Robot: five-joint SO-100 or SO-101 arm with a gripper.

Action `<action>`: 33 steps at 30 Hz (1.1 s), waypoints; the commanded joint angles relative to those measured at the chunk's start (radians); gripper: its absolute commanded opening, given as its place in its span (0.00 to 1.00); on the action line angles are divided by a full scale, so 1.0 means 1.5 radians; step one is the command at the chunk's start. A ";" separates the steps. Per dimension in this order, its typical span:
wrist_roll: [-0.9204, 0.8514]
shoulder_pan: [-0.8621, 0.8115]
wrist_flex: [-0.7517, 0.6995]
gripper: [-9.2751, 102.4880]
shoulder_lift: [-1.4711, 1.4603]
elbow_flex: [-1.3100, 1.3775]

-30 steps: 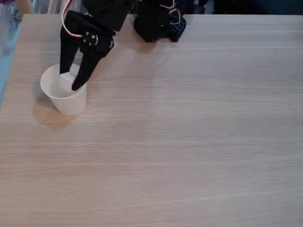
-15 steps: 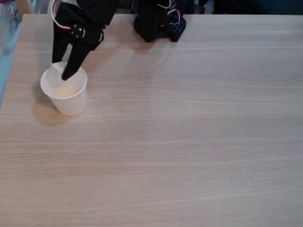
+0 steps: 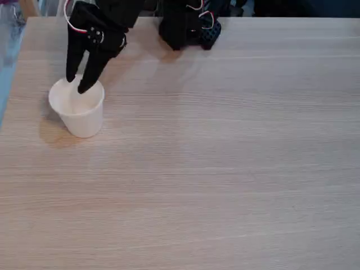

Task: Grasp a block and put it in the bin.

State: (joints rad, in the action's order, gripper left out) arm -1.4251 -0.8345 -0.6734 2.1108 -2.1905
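We've got the claw [image 3: 77, 85] hanging over the far rim of the bin [image 3: 77, 117], far left on the worktop [image 3: 225, 169]. Its jaws stand apart with nothing visible between them, tips at about rim height.

The block isn't anywhere we can see on the worktop. The bin's inside reads as plain white from this angle, so a tiny white cube in there would be lost against the wall. Our guess is it's in the bin, but we can't confirm it.

Handling notes, as judgement:
- Bin: a thin paper cup, very light and tapered to a narrow base, so it tips easily. A sideways nudge from the claw at the rim would slide or topple it. The wall is soft and would crush under a pinch. If it has to be moved, we'd take it low on the wall and gently, or leave it alone.
- Block: presumably light and rigid with flat faces. Being small, it needs the fingertips squared on two opposite faces, or it may twist out of a skewed pinch. Weight shouldn't matter.

One fingertip looks just at or inside the rim line in the fixed view. We'd lift straight up before moving sideways so the claw doesn't catch the lip.

The arm's base [image 3: 185, 25] sits at the far edge, well clear of the bin.
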 commanded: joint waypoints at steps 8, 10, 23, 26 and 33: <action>0.008 -0.001 0.013 0.30 0.028 -0.004; 0.008 0.004 0.012 0.29 0.031 -0.005; 0.010 0.136 -0.012 0.15 0.109 -0.048; 0.015 0.179 -0.029 0.09 0.147 -0.076; 0.047 0.281 -0.093 0.08 0.241 -0.140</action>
State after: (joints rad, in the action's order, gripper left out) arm -1.3668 -0.4587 -0.7762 2.4114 -2.3838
